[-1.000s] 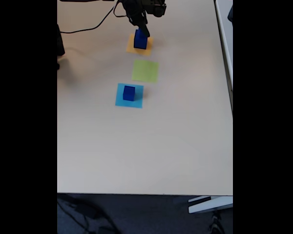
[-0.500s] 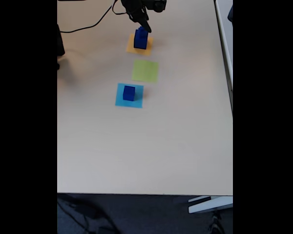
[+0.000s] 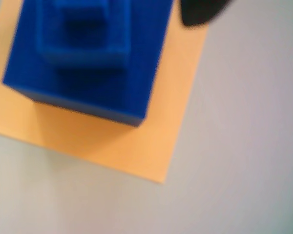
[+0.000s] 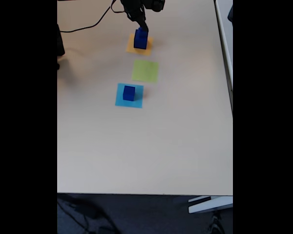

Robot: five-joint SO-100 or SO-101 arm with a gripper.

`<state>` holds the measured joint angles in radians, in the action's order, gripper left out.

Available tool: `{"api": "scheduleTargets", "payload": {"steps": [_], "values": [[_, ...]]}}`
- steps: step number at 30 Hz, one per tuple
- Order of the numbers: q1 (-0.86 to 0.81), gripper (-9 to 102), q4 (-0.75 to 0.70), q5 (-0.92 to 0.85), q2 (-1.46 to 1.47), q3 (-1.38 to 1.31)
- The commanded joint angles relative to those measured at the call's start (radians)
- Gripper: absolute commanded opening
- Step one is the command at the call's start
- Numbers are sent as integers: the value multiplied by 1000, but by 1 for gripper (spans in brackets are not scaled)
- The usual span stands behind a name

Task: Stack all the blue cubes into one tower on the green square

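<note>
Over the last second the dark claw (image 4: 140, 24) has drawn back toward the far edge of the pale desk (image 4: 176, 146) and now sits just above the stack it was working on, a small solid dark-blue cube (image 3: 85, 34) resting on a medium one, itself on a larger solid dark-blue cube (image 3: 88, 68), all standing on the flat orange square patch (image 3: 136, 141) at the far side. In the wrist view one dark fingertip (image 3: 200, 12) shows at the top edge, clear of the cubes — so the claw looks to have let go, though whether it is spread or pressed together I cannot tell. The flat yellow-green square patch (image 4: 145, 71) lies bare in the middle of the row, just nearer than the orange one, and a fourth dark-blue cube (image 4: 129, 93) sits on the flat light-blue square patch (image 4: 129, 95), nearer and slightly left in the fixed view. By this reading the three-cube pile is built on the wrong colour — nothing yet stands on the green target, so most of the task seems left.
</note>
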<state>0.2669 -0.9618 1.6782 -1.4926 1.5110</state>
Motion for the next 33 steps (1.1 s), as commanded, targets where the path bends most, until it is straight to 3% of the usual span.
{"api": "scheduleTargets", "payload": {"steps": [1, 15, 33], "values": [[-3, 22, -34, -14, -57, -69], [-23, 21, -192, -57, 37, -229], [-14, 20, -221, -41, 81, -227]]}}
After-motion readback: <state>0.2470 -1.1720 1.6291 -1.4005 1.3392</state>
